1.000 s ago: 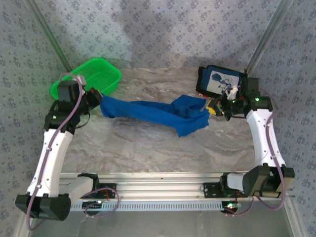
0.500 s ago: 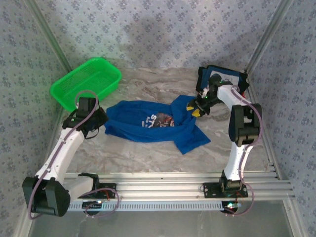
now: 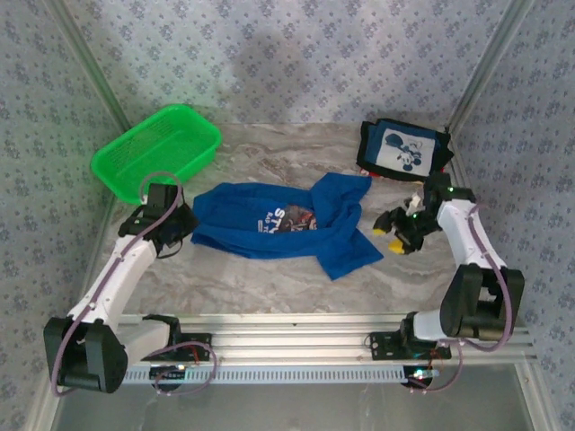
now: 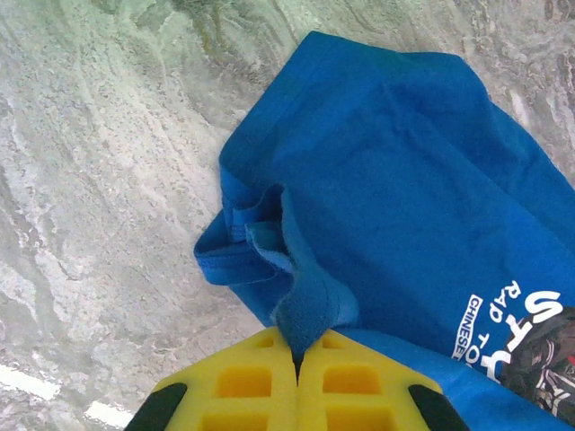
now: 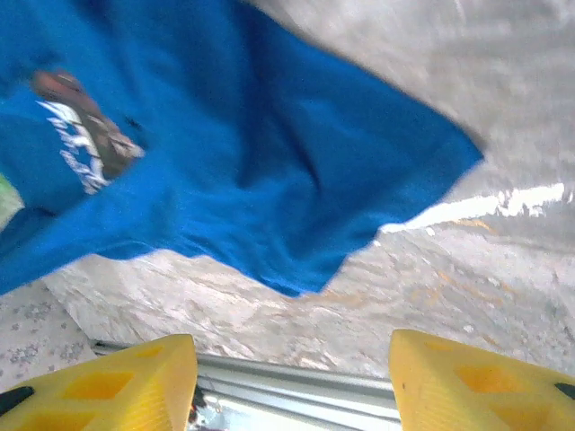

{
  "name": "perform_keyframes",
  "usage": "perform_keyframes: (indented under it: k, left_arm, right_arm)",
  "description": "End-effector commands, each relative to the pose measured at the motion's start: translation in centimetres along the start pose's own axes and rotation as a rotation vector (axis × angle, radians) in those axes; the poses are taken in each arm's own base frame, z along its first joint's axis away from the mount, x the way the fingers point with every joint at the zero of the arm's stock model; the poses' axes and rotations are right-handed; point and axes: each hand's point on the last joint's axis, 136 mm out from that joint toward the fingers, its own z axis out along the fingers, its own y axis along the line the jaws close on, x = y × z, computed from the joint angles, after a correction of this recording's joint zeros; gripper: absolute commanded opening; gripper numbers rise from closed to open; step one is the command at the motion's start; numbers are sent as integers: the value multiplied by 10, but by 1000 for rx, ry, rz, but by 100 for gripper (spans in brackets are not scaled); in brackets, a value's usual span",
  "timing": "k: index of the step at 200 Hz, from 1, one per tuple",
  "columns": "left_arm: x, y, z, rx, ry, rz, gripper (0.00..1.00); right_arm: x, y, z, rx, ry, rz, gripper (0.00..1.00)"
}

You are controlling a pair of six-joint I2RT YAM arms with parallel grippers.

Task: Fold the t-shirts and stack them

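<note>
A: So, where is the blue t-shirt (image 3: pixel 269 220)?

B: It lies in the middle of the table (image 3: pixel 269 287), a bit left of the middle. It is not folded. It is spread out but bumpy, with lots of wrinkles.

A: What does it look like?

B: It is bright blue. It has a dark print (image 3: pixel 289 218) with white letters on the front. The right part is bunched up, and one flap hangs down toward the near edge.

A: Is anyone holding it?

B: Yes. The left gripper (image 4: pixel 296 359) is squeezed tight on a small pinch of cloth at the shirt's left edge. The cloth makes a little ridge going into the yellow fingers (image 4: pixel 243 382).

A: And the right gripper (image 5: pixel 292 373)?

B: Its jaws stand wide apart with nothing in them. It is just beside the shirt's right side and does not touch it.

A: Is there another shirt?

B: Yes, a dark navy t-shirt (image 3: pixel 404 148) at the far right corner. It is folded into a neat block, with a white cartoon panel (image 3: pixel 400 151) on top.

A: What else?

B: A green basket (image 3: pixel 157 148) sits at the far left.
</note>
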Motion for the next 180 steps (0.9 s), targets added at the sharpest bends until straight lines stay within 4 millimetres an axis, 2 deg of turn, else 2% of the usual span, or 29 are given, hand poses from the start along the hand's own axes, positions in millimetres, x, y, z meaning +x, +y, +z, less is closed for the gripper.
perform_keyframes:
  k: [1,42,98,155,180]
  left_arm:
    - [-3,-7,-7,42,-26,4,0]
    - [-2,-6,-10,43,-29,5,0]
    - [1,-1,-13,45,-40,-2,0]
    - [2,1,-15,45,-44,-4,0]
    - [2,1,-15,45,-44,-3,0]
  right_arm:
    - [5,-18,22,24,49,35,56]
    - [-2,-41,47,79,58,74,46]
    - [-20,-61,66,141,44,109,40]
    - [-37,-65,76,172,32,118,36]
    - [-43,-65,81,185,23,115,28]
